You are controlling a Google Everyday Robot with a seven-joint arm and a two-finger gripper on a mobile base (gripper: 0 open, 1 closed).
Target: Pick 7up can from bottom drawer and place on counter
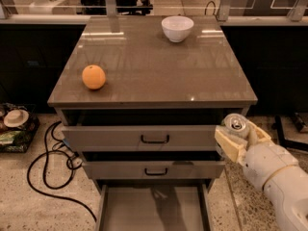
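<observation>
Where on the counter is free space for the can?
The counter is bare in the middle, between the orange and the white bowl, and along its right side; nowhere is crowded. The front right corner lies nearest the end effector, holding the 7up can beside the drawers.
</observation>
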